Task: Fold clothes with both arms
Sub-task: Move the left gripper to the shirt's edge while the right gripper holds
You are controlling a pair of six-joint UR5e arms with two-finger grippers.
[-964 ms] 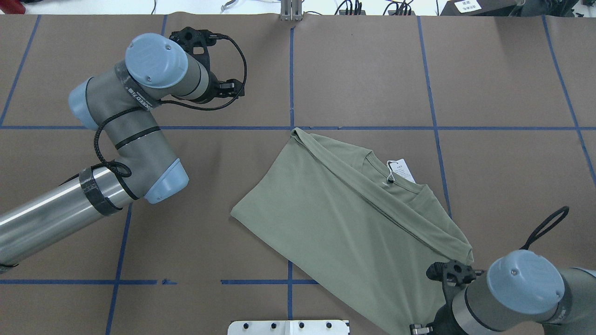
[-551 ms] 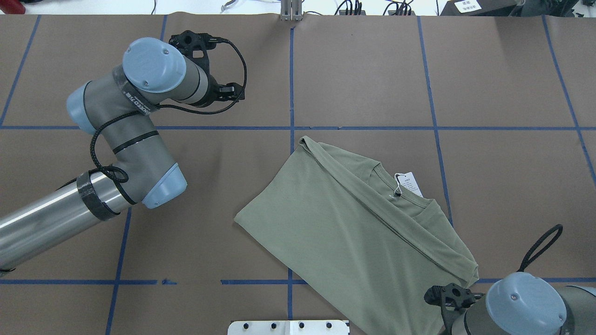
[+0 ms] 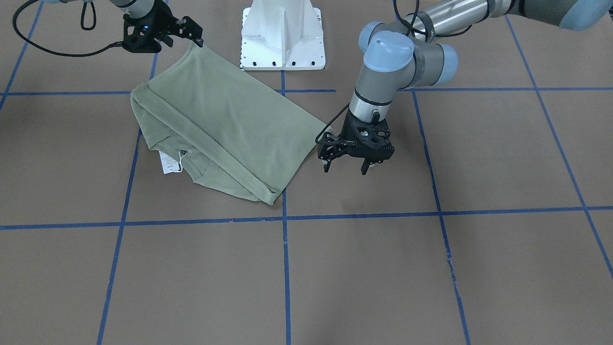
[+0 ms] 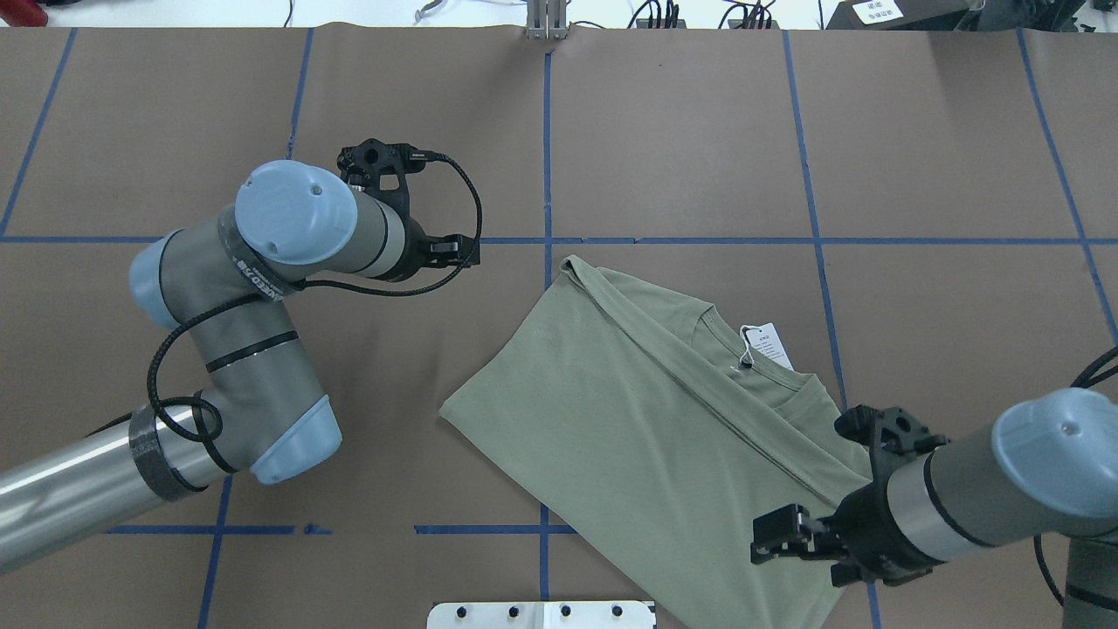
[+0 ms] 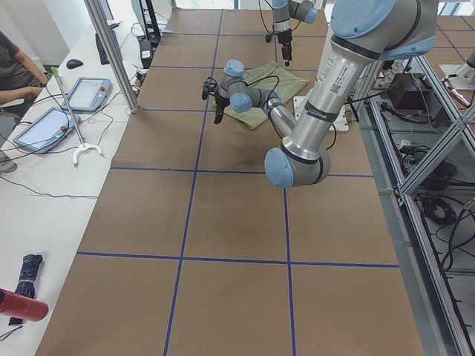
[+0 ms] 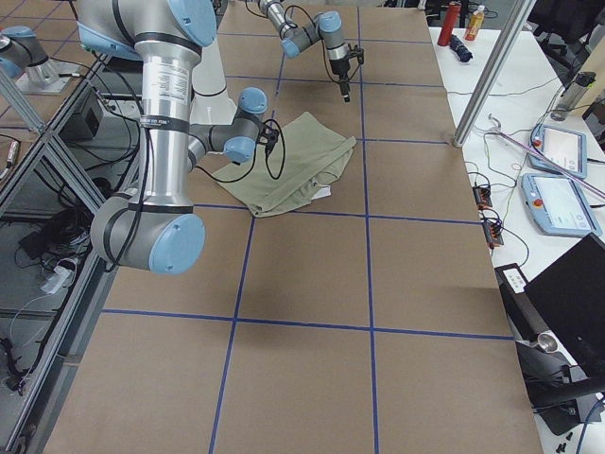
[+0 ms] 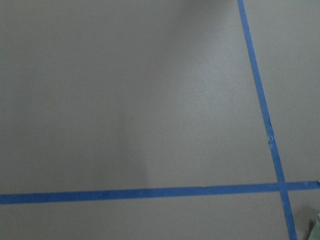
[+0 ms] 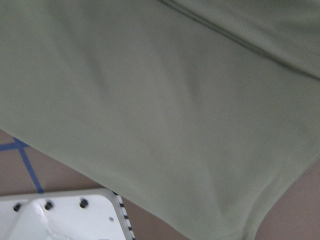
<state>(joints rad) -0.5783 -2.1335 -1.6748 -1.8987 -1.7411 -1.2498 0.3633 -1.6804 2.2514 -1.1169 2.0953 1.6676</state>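
Note:
The sage-green shirt (image 4: 646, 419) lies folded flat and diagonal on the brown table, collar and white tag (image 4: 769, 342) toward the right. In the front-facing view the shirt (image 3: 225, 110) sits left of centre. My left gripper (image 3: 345, 167) hangs open, pointing down over bare table beside the shirt's near corner, not touching it. My right gripper (image 3: 191, 31) is tilted over the shirt's corner near the pedestal. Its fingers look apart, with one fingertip (image 3: 198, 42) right at the cloth's edge. The right wrist view shows mostly flat shirt fabric (image 8: 160, 110).
The white pedestal base (image 3: 282, 43) stands close behind the shirt. Blue tape lines (image 4: 547, 131) grid the table. A person (image 5: 11, 67) sits at a side bench with tablets (image 5: 44, 126) in the exterior left view. Bottles (image 6: 458, 24) stand at the far bench.
The shirt slid a little toward the robot, then stayed still. The left arm moved closer to the shirt. The right arm let go of the shirt and rose above it.

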